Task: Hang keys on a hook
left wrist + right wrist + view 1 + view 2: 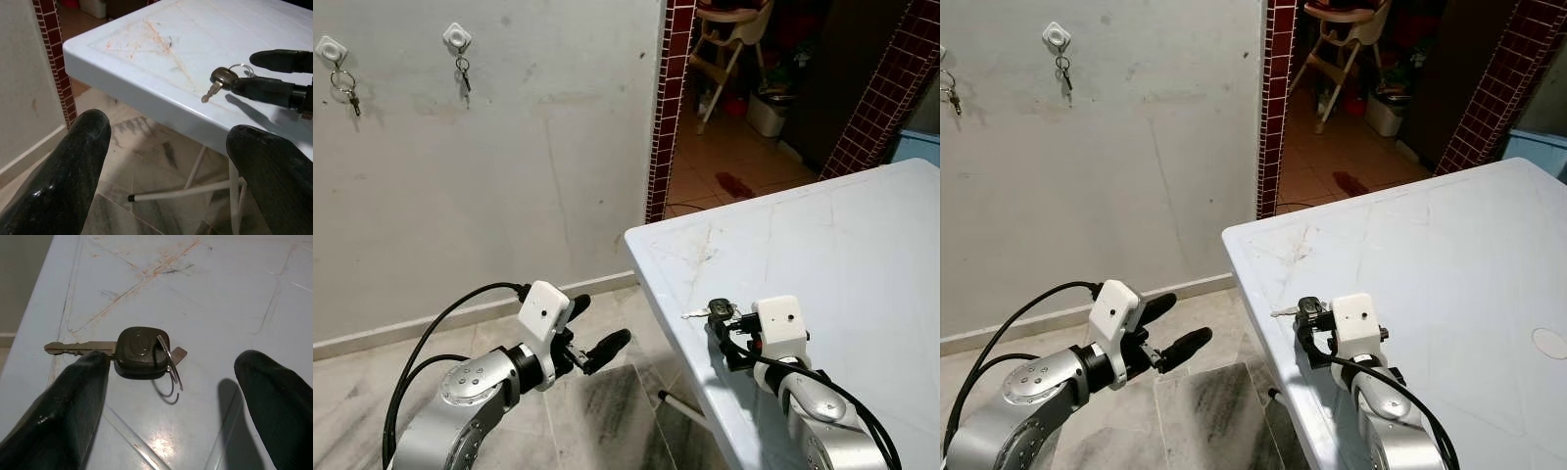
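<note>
A bunch of keys with a dark head, a metal blade and a ring lies flat on the white table, close to its left edge. My right gripper is open and low over the table, its fingers on either side of the keys; one fingertip rests against the key's head. My left gripper is open and holds nothing, out over the floor to the left of the table. Two white hooks sit high on the wall, each with keys hanging from it.
The table's thin white legs and crossbar stand under its left edge, over the tiled floor. A red-tiled pillar frames a doorway with a high chair and a white bin beyond. A blue box stands at the far right.
</note>
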`<state>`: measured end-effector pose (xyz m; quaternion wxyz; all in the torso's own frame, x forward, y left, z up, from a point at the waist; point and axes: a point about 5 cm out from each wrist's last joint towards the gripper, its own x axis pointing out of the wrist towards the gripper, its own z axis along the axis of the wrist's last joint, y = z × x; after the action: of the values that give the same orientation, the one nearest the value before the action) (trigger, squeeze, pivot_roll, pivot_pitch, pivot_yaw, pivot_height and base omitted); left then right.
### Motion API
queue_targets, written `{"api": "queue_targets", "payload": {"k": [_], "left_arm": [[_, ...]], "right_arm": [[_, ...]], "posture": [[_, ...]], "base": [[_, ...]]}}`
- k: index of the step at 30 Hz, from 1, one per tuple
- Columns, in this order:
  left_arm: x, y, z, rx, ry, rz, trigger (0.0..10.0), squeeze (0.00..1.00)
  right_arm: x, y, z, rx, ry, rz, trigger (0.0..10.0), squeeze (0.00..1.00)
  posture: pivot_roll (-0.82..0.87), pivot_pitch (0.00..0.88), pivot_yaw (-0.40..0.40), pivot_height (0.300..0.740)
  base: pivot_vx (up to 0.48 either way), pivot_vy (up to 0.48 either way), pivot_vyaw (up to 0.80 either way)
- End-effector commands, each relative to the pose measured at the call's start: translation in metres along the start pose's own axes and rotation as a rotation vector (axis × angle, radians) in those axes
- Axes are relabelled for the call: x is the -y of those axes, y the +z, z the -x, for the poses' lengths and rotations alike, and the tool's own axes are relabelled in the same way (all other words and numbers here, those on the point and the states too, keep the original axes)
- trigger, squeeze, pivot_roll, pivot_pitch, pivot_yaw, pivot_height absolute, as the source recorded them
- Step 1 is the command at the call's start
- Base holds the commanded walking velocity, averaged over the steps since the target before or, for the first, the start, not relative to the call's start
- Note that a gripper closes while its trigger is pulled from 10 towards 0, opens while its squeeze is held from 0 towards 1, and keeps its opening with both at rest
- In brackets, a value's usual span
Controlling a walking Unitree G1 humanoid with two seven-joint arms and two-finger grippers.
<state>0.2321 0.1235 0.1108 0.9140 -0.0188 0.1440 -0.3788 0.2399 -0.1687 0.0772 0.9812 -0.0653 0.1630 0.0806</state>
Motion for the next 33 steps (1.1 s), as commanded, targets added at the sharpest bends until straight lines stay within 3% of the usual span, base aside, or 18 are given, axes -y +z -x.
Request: {"api": "queue_targets", "payload": {"k": [1,3,6,7,8,9,10,11,12,15,17,18,19,20,21,22,23,33], "left_arm": [[0.0,0.008,-0.004,0.04,0.012,-0.025,10.0,0.0],[-0.002,0.012,-0.005,0.074,0.034,-0.025,10.0,0.0],[0.001,0.015,-0.01,0.096,0.016,0.003,10.0,0.0],[0.003,0.016,-0.011,0.101,-0.006,0.018,10.0,0.58],[0.003,0.016,-0.011,0.101,-0.006,0.018,10.0,0.58],[0.007,0.016,-0.011,0.1,-0.034,-0.013,10.0,1.0],[0.008,0.017,-0.011,0.103,-0.047,-0.028,10.0,1.0],[0.008,0.017,-0.011,0.107,-0.05,-0.027,10.0,1.0],[0.008,0.018,-0.011,0.119,-0.048,-0.021,10.0,1.0],[0.007,0.019,-0.012,0.128,-0.041,-0.023,10.0,1.0],[0.001,0.025,-0.014,0.168,0.015,-0.067,10.0,1.0],[-0.003,0.029,-0.016,0.19,0.057,-0.084,4.5,1.0],[-0.004,0.03,-0.017,0.195,0.072,-0.089,4.5,1.0],[-0.006,0.032,-0.017,0.209,0.081,-0.088,1.6,0.0],[-0.006,0.033,-0.017,0.221,0.081,-0.077,0.0,0.0],[-0.007,0.034,-0.017,0.227,0.08,-0.066,0.0,0.0],[-0.008,0.034,-0.017,0.233,0.091,-0.066,0.0,0.0],[-0.007,0.034,-0.018,0.25,0.095,-0.066,0.0,0.0]], "right_arm": [[0.001,0.019,0.002,0.126,-0.011,-0.028,10.0,0.0],[0.002,0.028,0.004,0.18,-0.024,-0.059,10.0,0.0],[0.003,0.025,0.003,0.15,-0.035,-0.044,10.0,0.0],[0.003,0.023,0.003,0.146,-0.032,-0.042,10.0,0.0],[0.003,0.023,0.003,0.146,-0.032,-0.042,10.0,0.0],[0.003,0.023,0.005,0.147,-0.033,-0.041,10.0,0.0],[0.003,0.023,0.007,0.155,-0.032,-0.045,10.0,0.56],[0.002,0.024,0.008,0.161,-0.03,-0.047,10.0,0.56],[0.003,0.025,0.009,0.172,-0.036,-0.064,10.0,1.0],[0.003,0.025,0.01,0.181,-0.04,-0.069,10.0,1.0],[0.004,0.026,0.01,0.193,-0.055,-0.072,10.0,1.0],[0.003,0.029,0.01,0.207,-0.058,-0.071,10.0,1.0],[0.003,0.03,0.01,0.211,-0.058,-0.071,10.0,1.0],[0.003,0.031,0.009,0.215,-0.06,-0.07,10.0,1.0],[0.003,0.032,0.009,0.221,-0.062,-0.071,10.0,0.89],[0.003,0.033,0.009,0.225,-0.064,-0.072,10.0,0.22],[0.003,0.033,0.009,0.227,-0.064,-0.071,10.0,0.0],[0.004,0.033,0.009,0.225,-0.066,-0.068,10.0,0.0]], "posture": [[0.11,0.0,-0.012,0.74],[0.11,0.0,-0.012,0.74],[0.11,0.0,-0.012,0.74],[0.1,0.0,-0.011,0.74],[0.1,0.0,-0.011,0.74],[0.1,0.0,-0.01,0.74],[0.1,0.0,-0.01,0.74],[0.09,0.0,-0.009,0.74],[0.09,0.0,-0.009,0.74],[0.09,0.0,-0.009,0.74],[0.09,0.0,-0.009,0.74],[0.09,0.0,-0.007,0.74],[0.09,0.0,-0.007,0.74],[0.09,0.0,-0.007,0.74],[0.09,0.0,-0.007,0.74],[0.09,0.0,-0.007,0.74],[0.09,0.0,-0.007,0.74],[0.08,0.0,-0.011,0.74]], "base": [[0.0,0.0,0.0],[0.0,0.0,0.0],[0.0,0.0,0.0],[0.0,0.0,0.0],[0.0,0.0,0.0],[0.0,0.0,0.0],[0.0,0.0,0.0],[0.0,0.0,0.0],[0.0,0.0,0.0],[0.0,0.0,0.0],[0.0,0.0,0.0],[0.0,0.0,0.0],[0.0,0.0,0.0],[0.0,0.0,0.0],[0.0,0.0,0.0],[0.0,0.0,0.0],[0.0,0.0,0.0],[0.0,0.0,0.0]]}}
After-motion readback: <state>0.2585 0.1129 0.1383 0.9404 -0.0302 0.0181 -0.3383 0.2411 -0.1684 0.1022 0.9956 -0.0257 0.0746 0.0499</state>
